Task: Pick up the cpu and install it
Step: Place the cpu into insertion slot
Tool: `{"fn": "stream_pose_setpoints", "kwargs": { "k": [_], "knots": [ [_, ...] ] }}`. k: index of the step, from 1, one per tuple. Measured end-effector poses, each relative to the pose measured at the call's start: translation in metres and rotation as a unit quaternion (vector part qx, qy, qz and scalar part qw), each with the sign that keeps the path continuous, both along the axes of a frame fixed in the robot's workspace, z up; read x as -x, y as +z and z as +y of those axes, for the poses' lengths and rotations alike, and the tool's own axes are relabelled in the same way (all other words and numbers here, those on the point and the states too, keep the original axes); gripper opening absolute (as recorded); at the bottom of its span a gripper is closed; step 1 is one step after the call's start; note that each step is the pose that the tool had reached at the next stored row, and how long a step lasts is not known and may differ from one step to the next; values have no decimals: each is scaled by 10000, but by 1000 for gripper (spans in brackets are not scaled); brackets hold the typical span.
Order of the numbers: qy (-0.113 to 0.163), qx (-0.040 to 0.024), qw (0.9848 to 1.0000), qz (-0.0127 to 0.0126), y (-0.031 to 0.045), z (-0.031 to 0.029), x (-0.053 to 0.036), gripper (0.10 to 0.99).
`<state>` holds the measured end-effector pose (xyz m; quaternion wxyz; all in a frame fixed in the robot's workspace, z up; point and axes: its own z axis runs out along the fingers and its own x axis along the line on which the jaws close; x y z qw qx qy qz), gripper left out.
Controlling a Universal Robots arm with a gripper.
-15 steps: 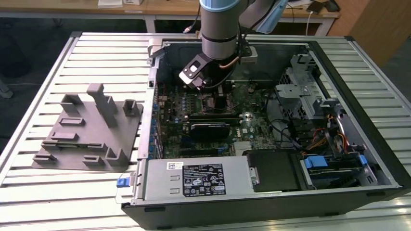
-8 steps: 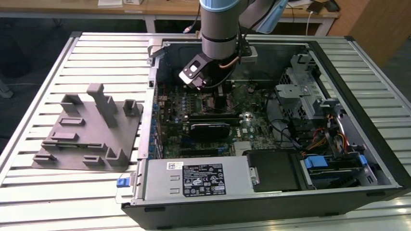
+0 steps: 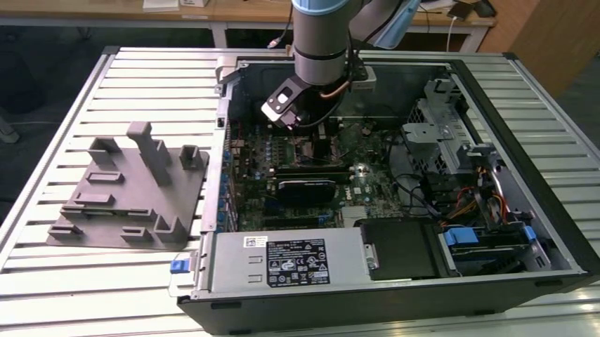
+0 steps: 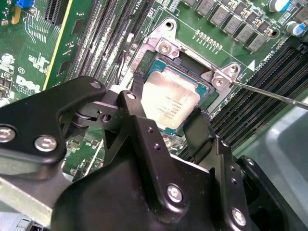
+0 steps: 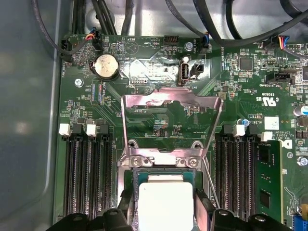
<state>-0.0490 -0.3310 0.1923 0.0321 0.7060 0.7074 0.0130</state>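
Inside the open computer case [image 3: 553,210] on the bench [image 3: 140,77], toward 12 o'clock in the exterior view, the arm [image 3: 324,42] reaches down over the green board [image 3: 370,179]. In the second wrist view the hand [image 4: 167,108] is low over the socket [image 4: 150,65]. Its two black fingers [image 4: 137,94] sit on two sides of the cpu [image 4: 171,98] and stand apart from its edges, so the hand is open around the cpu. The cpu is a shiny silver square. It lies flat and lines up with the square hole of the socket. I cannot tell if it rests all the way down or hangs just above. In the first wrist view the metal cover [image 5: 161,155] is flipped up, away from the cpu, so the socket is not locked. I think the picking up is done and the cpu is at its place. Letting go is done too, and shutting the cover is not yet done. A gray rack [image 3: 131,189] sits on the bench at 9 o'clock from the case, well apart from the hand.
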Motion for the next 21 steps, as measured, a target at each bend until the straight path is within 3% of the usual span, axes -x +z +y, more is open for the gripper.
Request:
{"fn": "stream_pose_setpoints", "kwargs": {
  "k": [7, 9, 21],
  "knots": [
    [0, 0, 10000, 1, 2, 0, 0, 612],
    [0, 2, 10000, 2, 3, -1, 0, 537],
    [0, 0, 10000, 0, 3, 0, 0, 549]
  ]
}}
